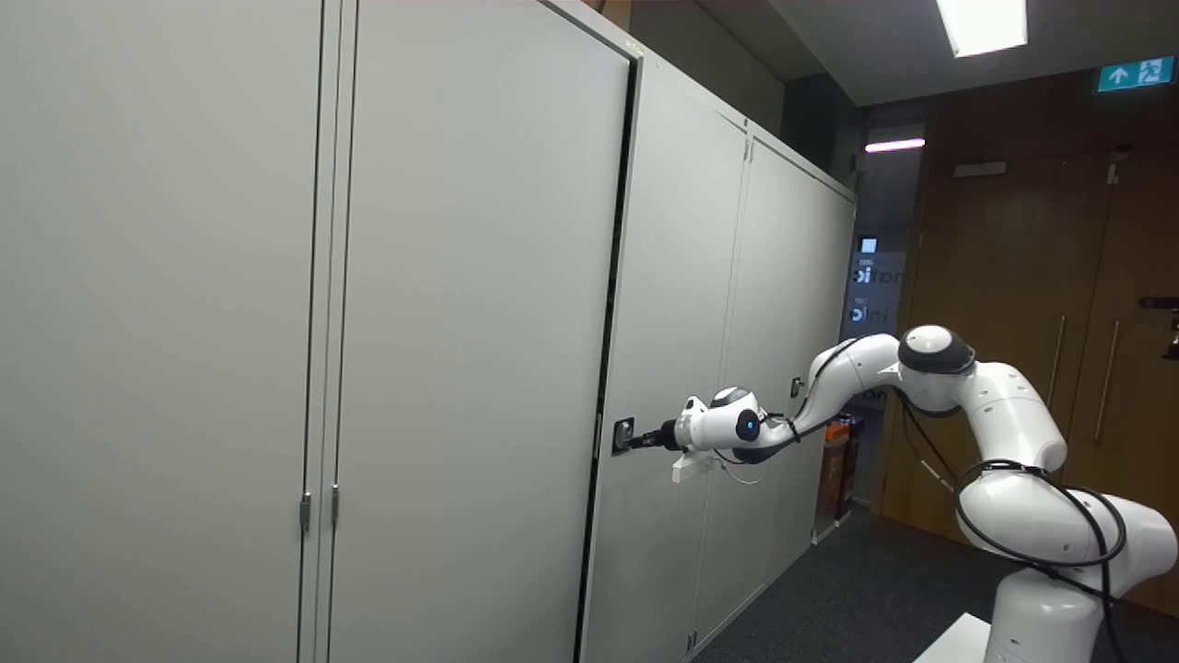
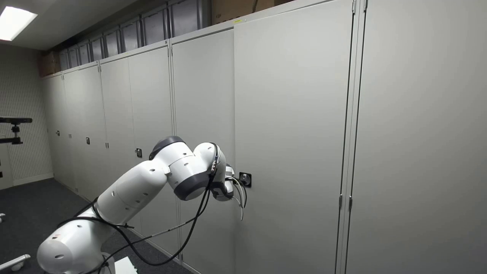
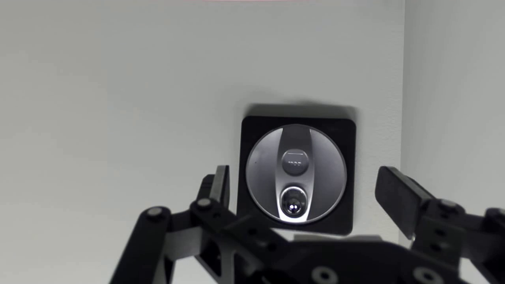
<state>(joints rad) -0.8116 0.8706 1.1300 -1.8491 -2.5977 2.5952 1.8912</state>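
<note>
My end effector [image 3: 305, 181] is released: its two fingers [image 3: 396, 201] stand wide apart, one left and one right of a round silver door handle [image 3: 296, 173]. This handle sits on a square black plate [image 3: 344, 128] on a grey cabinet door [image 3: 138, 98], just left of a vertical door edge [image 3: 403, 90] in the wrist view. In an exterior view, my white arm [image 1: 1018, 419], looped with black cables [image 1: 1013, 466], extends from the right and ends near the handle. Brown doors [image 1: 1004, 267] stand far right, a green exit sign [image 1: 1135, 75] above.
</note>
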